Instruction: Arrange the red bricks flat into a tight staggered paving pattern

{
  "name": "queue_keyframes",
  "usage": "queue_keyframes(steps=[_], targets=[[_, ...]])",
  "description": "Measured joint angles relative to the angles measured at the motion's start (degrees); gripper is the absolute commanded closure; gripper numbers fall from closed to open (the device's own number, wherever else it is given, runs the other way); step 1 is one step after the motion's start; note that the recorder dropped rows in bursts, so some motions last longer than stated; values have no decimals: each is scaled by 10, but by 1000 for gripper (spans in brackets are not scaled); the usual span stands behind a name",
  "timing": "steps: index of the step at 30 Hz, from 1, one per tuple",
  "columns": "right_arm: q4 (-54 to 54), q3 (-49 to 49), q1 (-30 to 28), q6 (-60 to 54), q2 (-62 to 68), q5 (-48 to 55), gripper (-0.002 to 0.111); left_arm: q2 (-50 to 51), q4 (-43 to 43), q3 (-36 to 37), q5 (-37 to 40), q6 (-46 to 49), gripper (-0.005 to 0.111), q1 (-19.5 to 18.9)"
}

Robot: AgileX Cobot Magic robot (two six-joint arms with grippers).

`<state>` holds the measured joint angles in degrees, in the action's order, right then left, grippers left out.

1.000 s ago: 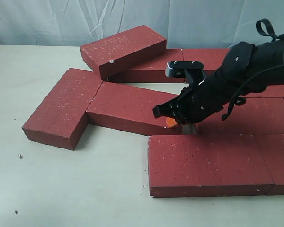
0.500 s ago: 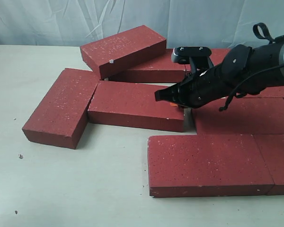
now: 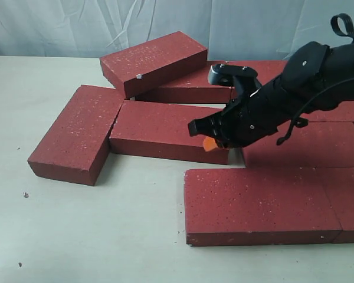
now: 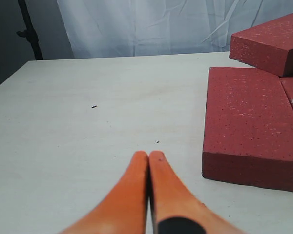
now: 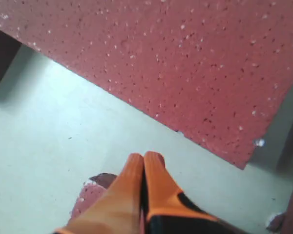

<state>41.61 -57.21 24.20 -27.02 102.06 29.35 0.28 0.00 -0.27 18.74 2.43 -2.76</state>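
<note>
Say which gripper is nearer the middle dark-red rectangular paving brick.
Right: right gripper is at the middle brick's right end; left gripper is over table beyond the leftmost brick.

I see my right gripper (image 3: 207,143) lower now than half a second ago. Its orange tips have dropped from the top face of the middle brick (image 3: 159,127) to that brick's right end, near its lower edge, just right of centre in the frame. The black wrist behind it sits a little higher and further right. Against a second ago, the middle brick's right end has swung slightly toward the top of the frame. Its long edge lies closer to level, and a thin strip of table shows between it and the front brick (image 3: 259,200).
</note>
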Motion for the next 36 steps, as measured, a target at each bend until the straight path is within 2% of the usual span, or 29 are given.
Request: queue_keyframes(steps=[7, 29, 36], targets=[[0, 0, 0, 0, 44, -3, 109, 0, 0, 0, 0, 0, 107, 0], [53, 0, 0, 0, 113, -209, 109, 0, 0, 0, 0, 0, 107, 0], [78, -4, 0, 0, 121, -199, 109, 0, 0, 0, 0, 0, 107, 0]])
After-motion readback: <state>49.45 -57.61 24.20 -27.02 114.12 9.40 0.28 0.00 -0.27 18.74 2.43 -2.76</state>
